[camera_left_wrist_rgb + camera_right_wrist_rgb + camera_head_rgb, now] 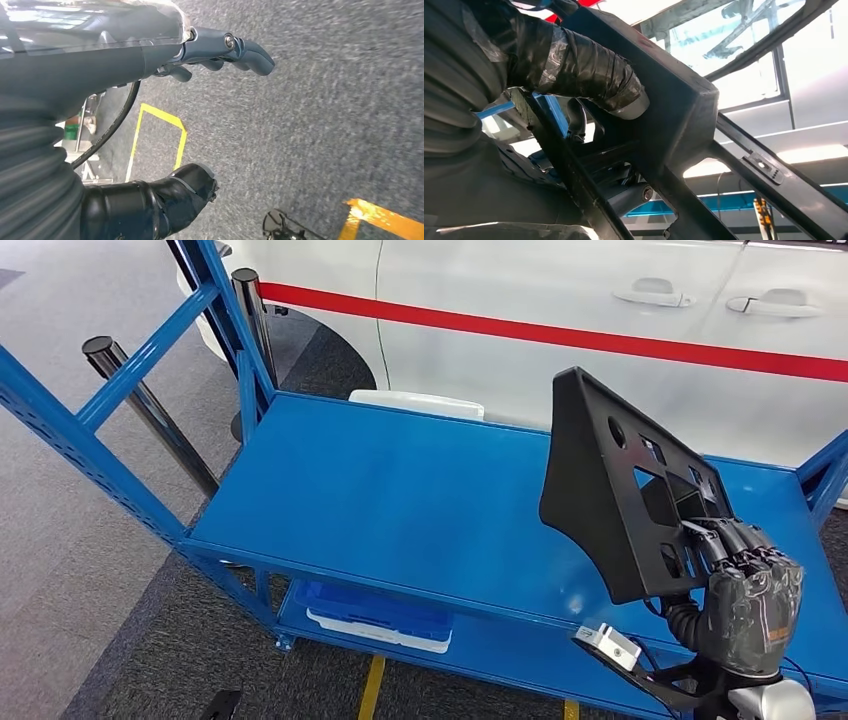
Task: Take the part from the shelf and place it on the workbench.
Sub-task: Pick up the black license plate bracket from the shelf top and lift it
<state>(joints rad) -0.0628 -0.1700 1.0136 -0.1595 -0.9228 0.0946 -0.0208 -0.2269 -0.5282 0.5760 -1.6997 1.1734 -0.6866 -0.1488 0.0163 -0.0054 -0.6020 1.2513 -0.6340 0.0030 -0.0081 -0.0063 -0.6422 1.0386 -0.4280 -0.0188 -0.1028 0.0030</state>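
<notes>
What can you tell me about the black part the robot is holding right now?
The black part is a flat, matte panel that looks like moulded plastic, with a raised rim, one round hole and several rectangular cut-outs. It stands nearly upright, tilted, held clear above the blue shelf near its right end. The right hand grips its lower corner, fingers hooked through the openings; in the right wrist view the taped thumb presses on its broad face. Nothing else touches it.

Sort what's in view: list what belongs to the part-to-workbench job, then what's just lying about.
Belongs to the job:
- black part, held upright over the shelf
- right robot hand, gripping the part's lower edge
- blue shelf, top level

Just lying about:
- blue and white tray on the lower level
- white car behind
- left robot hand, hanging above the floor
</notes>
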